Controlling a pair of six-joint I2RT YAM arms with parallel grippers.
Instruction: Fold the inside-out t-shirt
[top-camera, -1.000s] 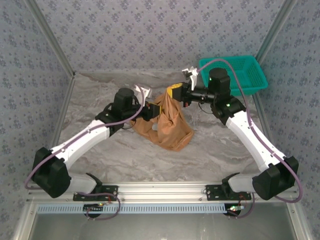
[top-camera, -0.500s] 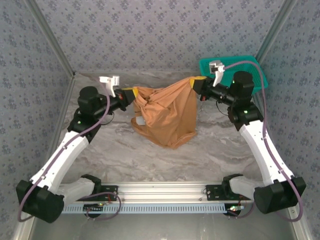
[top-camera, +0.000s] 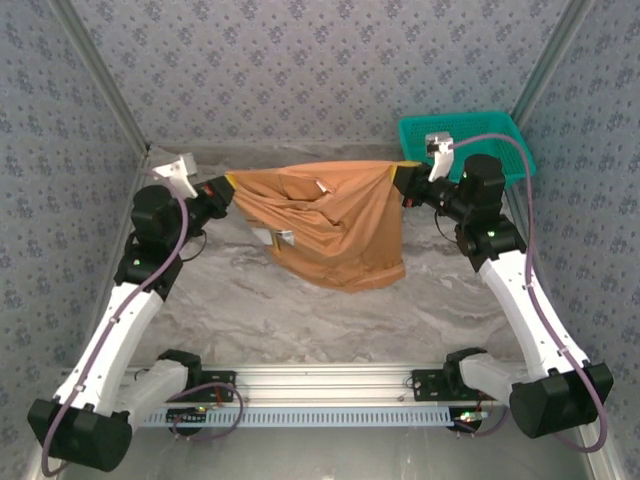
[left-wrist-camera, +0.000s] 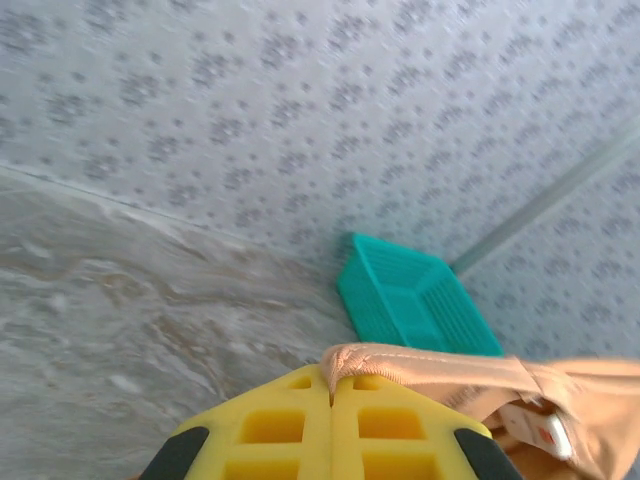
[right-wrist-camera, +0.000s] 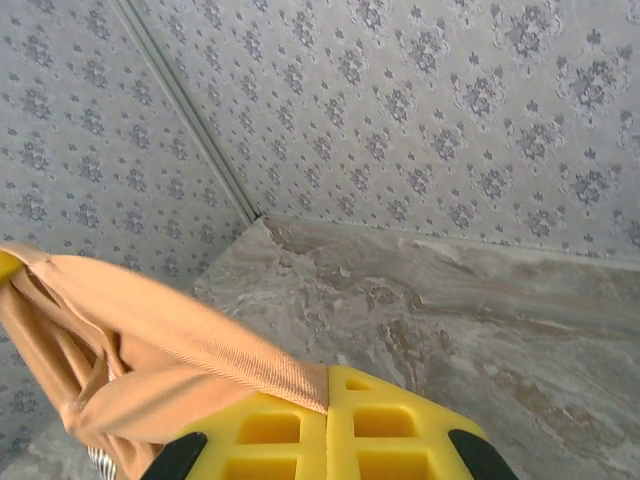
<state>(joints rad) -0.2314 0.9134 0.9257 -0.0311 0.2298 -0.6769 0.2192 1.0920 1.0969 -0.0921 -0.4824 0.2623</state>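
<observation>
Over the table (top-camera: 300, 320), the inside-out t-shirt (top-camera: 335, 225) hangs stretched between both arms; a second ago it was a bunched lump. Grips: left gripper (top-camera: 222, 190) and right gripper (top-camera: 403, 180) each pinch a top edge, jaws closed on cloth, now well apart. Beyond, far right: green basket (top-camera: 470, 140). Judgement: shirt opened out, ready to lay flat.

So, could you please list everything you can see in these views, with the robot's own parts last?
t-shirt: one, orange-tan, stretched between both grippers over the table.
label: one, white, on the t-shirt.
basket: one, teal, table's far right corner.
table: one, grey marbled.
walls: three, grey patterned, around the table.
left gripper: one, yellow fingers, shut on the t-shirt's left end.
right gripper: one, yellow fingers, shut on its right end.
</observation>
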